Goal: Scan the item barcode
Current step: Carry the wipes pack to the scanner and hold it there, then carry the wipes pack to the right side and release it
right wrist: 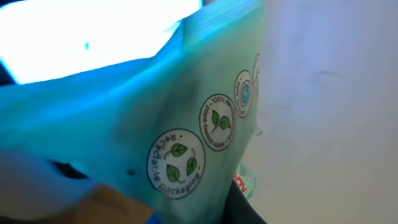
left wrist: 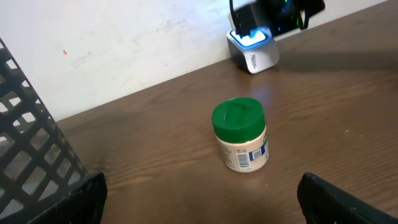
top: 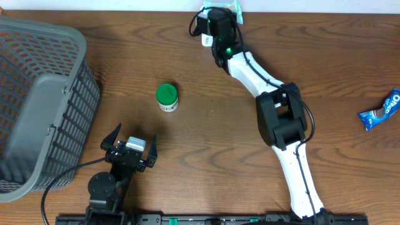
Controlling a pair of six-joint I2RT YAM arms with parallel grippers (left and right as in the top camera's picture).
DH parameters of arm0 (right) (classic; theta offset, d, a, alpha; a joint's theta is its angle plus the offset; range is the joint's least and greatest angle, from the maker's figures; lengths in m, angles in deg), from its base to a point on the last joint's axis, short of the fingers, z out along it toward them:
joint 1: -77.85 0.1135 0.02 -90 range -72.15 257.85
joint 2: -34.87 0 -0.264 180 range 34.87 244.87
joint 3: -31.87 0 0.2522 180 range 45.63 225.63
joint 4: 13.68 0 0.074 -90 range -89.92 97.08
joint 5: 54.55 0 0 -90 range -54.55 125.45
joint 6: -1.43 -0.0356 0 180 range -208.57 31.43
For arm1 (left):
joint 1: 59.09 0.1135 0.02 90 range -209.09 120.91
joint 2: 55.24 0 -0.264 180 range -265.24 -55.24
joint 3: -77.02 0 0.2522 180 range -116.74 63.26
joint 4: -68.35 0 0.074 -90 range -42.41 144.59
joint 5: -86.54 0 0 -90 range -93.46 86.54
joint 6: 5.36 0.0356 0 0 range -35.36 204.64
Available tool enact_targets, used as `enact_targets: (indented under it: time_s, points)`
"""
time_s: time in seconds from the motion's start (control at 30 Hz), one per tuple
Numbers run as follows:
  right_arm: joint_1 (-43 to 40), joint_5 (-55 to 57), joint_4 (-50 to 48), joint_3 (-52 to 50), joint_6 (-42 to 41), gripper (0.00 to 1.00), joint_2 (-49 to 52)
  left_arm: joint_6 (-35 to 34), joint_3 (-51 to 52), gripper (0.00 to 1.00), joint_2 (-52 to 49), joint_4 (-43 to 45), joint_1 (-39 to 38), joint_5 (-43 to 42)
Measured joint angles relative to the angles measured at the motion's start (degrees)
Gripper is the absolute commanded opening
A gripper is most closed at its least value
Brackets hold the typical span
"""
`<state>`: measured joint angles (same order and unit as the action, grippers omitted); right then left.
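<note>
While right claw is pinching green packet over scanner, packet may be sagging, spoiling read; left claw gaping wide.

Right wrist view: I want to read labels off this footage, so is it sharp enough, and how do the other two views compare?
Right wrist: the green pouch fills a large part of the frame, soft, with a blown-out white-blue patch top left, though the round logos read. Left wrist: jar crisp, the scanner glowing blue and slightly blurred. Overhead: even light, soft shadows, no glare.
</note>
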<state>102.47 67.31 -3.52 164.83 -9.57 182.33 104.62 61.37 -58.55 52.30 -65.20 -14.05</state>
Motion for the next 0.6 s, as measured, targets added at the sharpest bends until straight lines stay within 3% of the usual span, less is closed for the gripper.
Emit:
enact_targets:
  time_s: [0.4,0.6]
  points:
    - [0.2,2.6,-0.33,0.26,3.91,0.01,0.94,0.02,0.0,0.98,0.0,0.0,0.0,0.0]
    - [-0.15,6.6,17.35,0.2,-3.04,0.01,-4.28,0.0,0.0,0.98,0.0,0.0,0.0,0.0]
